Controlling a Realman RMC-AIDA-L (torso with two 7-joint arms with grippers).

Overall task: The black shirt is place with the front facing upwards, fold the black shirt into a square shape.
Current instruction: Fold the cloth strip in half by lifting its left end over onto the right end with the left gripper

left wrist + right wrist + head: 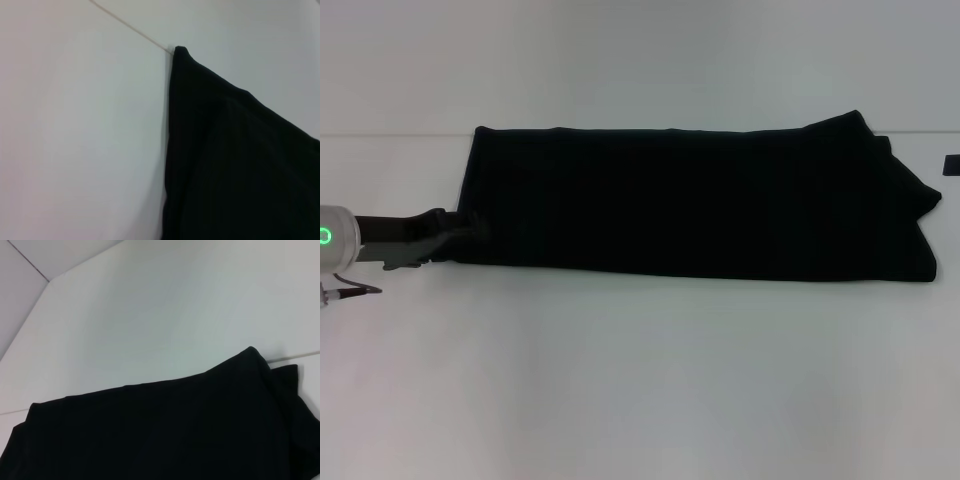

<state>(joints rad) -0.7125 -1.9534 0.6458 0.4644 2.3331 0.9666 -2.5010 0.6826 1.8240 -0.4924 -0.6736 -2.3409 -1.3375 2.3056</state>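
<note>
The black shirt (690, 205) lies on the white table as a long folded band running left to right, its right end bunched into loose layers. No lettering shows. My left gripper (468, 233) reaches in low from the left and meets the shirt's near left corner. The left wrist view shows the shirt's (240, 165) left edge and far corner close up. In the right wrist view the shirt's (165, 435) right end with its stacked folds fills the lower part. My right gripper shows in no view.
The white table (640, 380) spreads wide in front of the shirt. A seam crosses it just behind the shirt. A small black object (952, 165) sits at the far right edge of the head view.
</note>
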